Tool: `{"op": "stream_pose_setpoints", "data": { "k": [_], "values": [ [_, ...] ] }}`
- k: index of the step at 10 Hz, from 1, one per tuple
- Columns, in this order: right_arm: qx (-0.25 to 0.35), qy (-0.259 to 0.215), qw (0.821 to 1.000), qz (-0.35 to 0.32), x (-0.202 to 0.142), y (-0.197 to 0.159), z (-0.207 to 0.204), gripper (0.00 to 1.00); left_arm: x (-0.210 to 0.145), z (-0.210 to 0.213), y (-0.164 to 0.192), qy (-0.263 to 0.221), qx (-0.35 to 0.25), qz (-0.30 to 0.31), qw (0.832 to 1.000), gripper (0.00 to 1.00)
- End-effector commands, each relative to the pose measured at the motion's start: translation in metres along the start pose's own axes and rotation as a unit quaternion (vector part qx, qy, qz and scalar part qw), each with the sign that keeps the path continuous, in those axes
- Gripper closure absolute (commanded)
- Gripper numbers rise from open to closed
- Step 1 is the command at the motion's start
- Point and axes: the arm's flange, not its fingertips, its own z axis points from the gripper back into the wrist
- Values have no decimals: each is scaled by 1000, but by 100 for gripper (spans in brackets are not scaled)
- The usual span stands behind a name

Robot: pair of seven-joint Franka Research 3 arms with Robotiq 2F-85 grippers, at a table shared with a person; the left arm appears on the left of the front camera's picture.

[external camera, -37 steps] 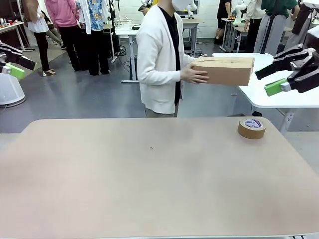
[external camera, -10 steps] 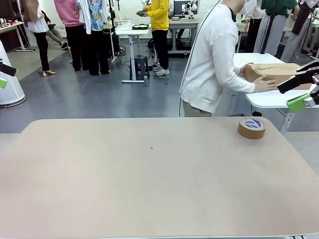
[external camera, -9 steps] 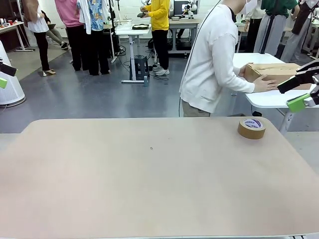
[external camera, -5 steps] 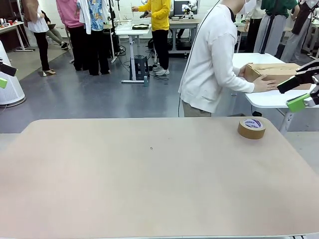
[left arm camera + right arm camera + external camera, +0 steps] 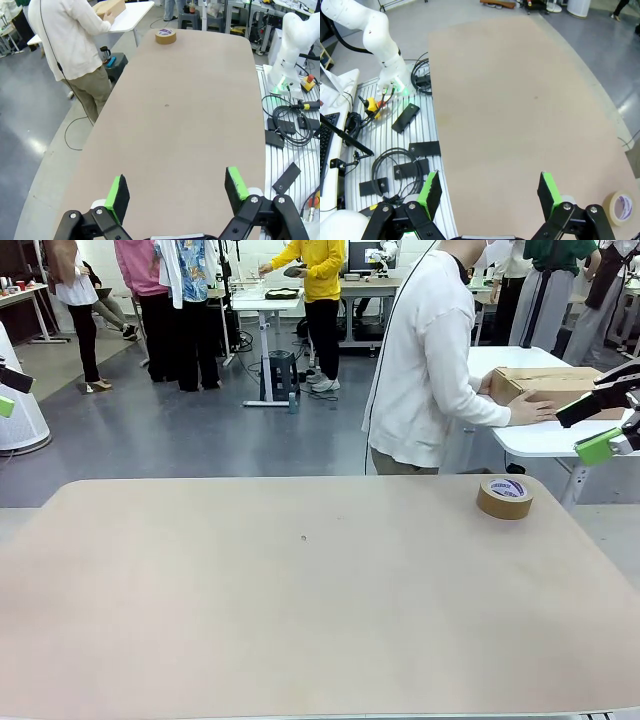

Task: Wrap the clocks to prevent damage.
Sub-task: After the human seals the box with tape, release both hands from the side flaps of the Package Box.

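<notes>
The clocks are out of view. My left gripper [image 5: 8,392] hangs open at the far left edge of the front view, above and off the table; in the left wrist view the left gripper [image 5: 177,187] holds nothing between its green pads. My right gripper [image 5: 597,426] is open at the far right edge, raised above the table's right corner; the right wrist view has the right gripper [image 5: 487,192] with nothing between its pads, high over the tan table [image 5: 300,620].
A brown tape roll [image 5: 505,496] lies flat near the table's far right corner. Beyond it a person in a white top [image 5: 425,360] rests both hands on a brown cardboard box [image 5: 550,382] on a white side table [image 5: 540,440].
The person, who earlier held the cardboard box at the table's far side, has turned right and set it on the white side table. Both grippers drew outward toward the picture edges, then held still.
</notes>
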Motion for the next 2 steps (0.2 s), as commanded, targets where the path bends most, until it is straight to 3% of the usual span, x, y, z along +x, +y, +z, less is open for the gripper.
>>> {"op": "stream_pose_setpoints", "data": {
  "k": [1, 2],
  "values": [
    [-4, 5, 1000, -1, -2, 0, 1, 0, 2, -1, 0, -6, 2, 1, 1000, 0],
    [-4, 5, 1000, -1, -2, 0, 1, 0, 2, -1, 0, -6, 2, 1, 1000, 0]
  ]
}}
